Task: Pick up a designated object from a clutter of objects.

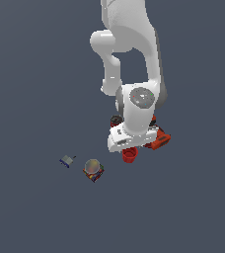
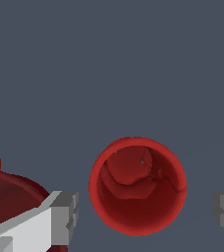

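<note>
The designated object, a small plain red cup (image 1: 129,155) (image 2: 137,185), stands upright on the dark floor with its mouth up. In the wrist view it lies between my two grey fingers (image 2: 65,216), with a gap on each side. My gripper (image 2: 146,214) is open and directly above the cup, touching nothing. In the exterior view the white hand (image 1: 127,138) hangs just over the cup and hides part of its rim. The rest of the clutter of objects lies around it.
The red-black power drill (image 1: 157,138) lies close to the cup on the exterior view's right. A small dark-lidded can (image 1: 116,120) sits behind the hand. A colourful box with a pale ball (image 1: 93,169) and a tiny grey-blue item (image 1: 66,160) lie to the exterior view's left.
</note>
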Robot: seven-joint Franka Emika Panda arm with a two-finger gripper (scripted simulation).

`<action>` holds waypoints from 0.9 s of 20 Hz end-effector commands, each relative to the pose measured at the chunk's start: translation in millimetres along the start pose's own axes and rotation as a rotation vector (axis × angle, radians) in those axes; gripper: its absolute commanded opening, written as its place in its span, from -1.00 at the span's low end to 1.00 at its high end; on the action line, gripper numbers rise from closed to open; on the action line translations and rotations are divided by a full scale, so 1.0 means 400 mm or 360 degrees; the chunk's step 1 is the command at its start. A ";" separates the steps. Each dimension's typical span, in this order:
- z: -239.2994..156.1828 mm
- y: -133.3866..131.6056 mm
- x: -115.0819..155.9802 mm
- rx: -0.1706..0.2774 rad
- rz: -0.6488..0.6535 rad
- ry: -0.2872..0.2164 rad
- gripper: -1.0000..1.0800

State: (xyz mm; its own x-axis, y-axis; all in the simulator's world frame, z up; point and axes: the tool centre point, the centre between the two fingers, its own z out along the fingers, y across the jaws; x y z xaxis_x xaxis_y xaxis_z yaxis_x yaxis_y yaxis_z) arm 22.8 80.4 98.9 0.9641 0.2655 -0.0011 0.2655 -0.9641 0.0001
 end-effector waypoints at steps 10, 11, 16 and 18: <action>0.069 -0.001 -0.002 0.0000 -0.0002 0.0001 0.92; 0.082 -0.001 -0.003 0.0000 -0.0002 0.0001 0.92; 0.123 -0.001 -0.001 0.0000 -0.0003 0.0001 0.92; 0.129 -0.001 0.000 0.0000 -0.0003 0.0001 0.92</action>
State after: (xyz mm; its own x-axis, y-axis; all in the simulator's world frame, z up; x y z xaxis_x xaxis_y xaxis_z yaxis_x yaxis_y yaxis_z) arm 21.7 80.6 49.5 0.9636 0.2673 -0.0016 0.2673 -0.9636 -0.0003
